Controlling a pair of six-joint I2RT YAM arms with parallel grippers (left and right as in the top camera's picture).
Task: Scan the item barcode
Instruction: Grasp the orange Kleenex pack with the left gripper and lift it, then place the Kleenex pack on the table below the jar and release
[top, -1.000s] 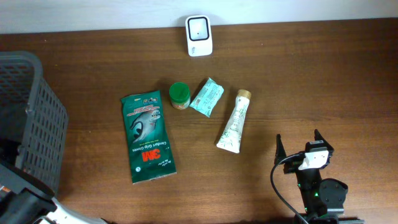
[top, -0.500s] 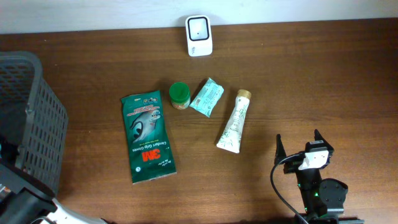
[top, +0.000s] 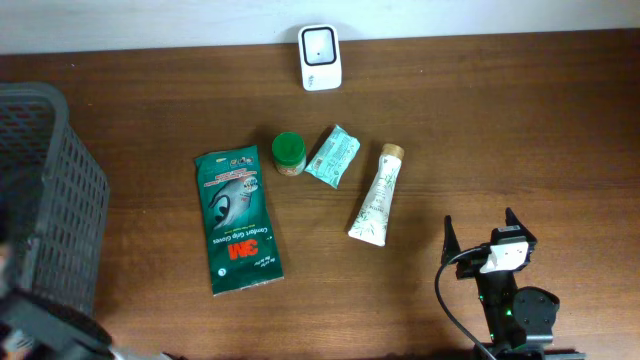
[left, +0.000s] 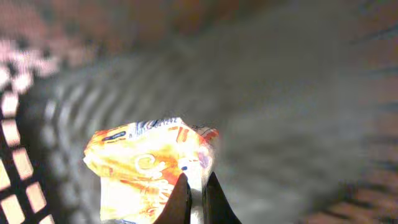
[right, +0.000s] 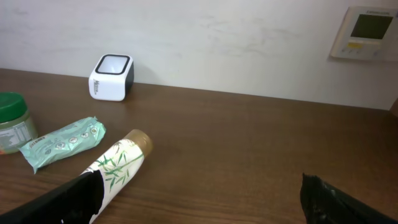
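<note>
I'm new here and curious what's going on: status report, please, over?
Left gripper shut on orange packet, down inside the basket. Right gripper open, parked over table. Scanner at far edge; basket walls hem the packet in.

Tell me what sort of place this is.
Probably a mock checkout bench: a white barcode scanner at the back of the wooden table, packaged goods such as a 3M gloves pack, and a grey mesh basket.

The dark grey plastic mesh basket (left: 298, 106) around the left gripper (left: 194, 186) was a blur. The orange and yellow crinkly packet (left: 143, 162) between its fingers was fuzzy too, its words too smeared to read, its bottom cut off by the picture's edge.
</note>
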